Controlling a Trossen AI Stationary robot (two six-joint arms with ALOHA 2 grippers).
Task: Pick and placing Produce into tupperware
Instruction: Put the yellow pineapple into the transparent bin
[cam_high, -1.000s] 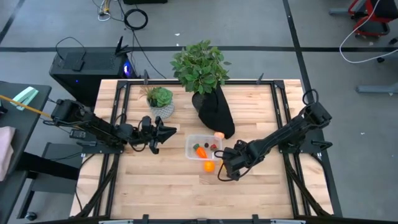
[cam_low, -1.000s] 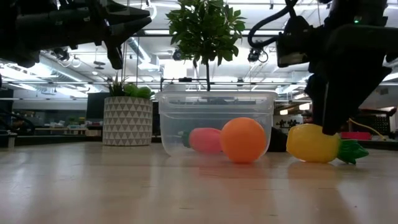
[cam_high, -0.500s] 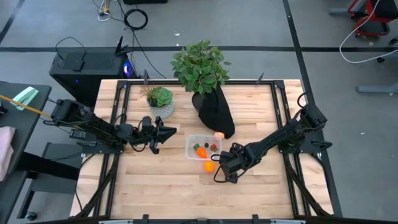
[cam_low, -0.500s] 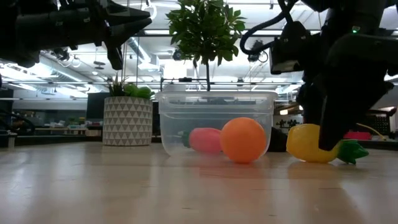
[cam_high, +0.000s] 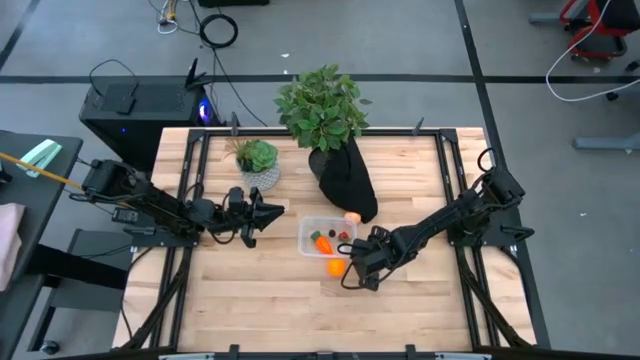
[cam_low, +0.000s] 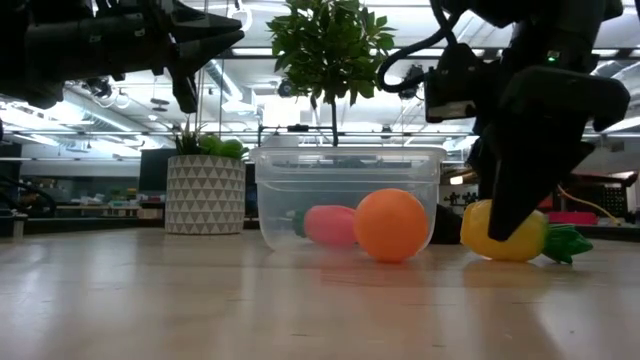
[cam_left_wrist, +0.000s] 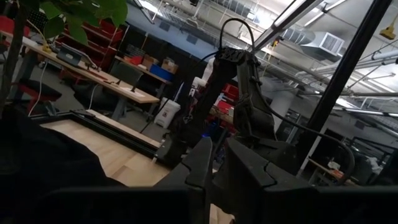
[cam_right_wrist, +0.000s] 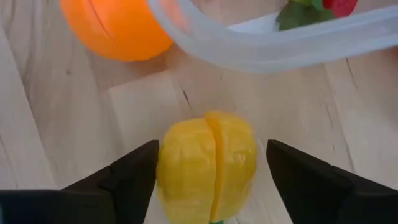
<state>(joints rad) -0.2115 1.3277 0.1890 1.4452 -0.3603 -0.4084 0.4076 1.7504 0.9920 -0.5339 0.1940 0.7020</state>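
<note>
- The right gripper (cam_right_wrist: 208, 171) is spread wide around the yellow piece (cam_right_wrist: 207, 165) at lower centre of the right wrist view, not clamped.
- The tupperware (cam_right_wrist: 261, 53) lies along the upper edge, the orange (cam_right_wrist: 118, 28) at upper left outside its wall.
- Risk: closing off-centre could squirt the rounded fruit sideways.
- The left gripper (cam_high: 262, 212) waits left of centre in the high view, jaws parted.

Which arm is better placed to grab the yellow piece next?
Right. The right gripper is open with the yellow piece between its fingers, beside the tupperware; the left gripper waits well away.
</note>
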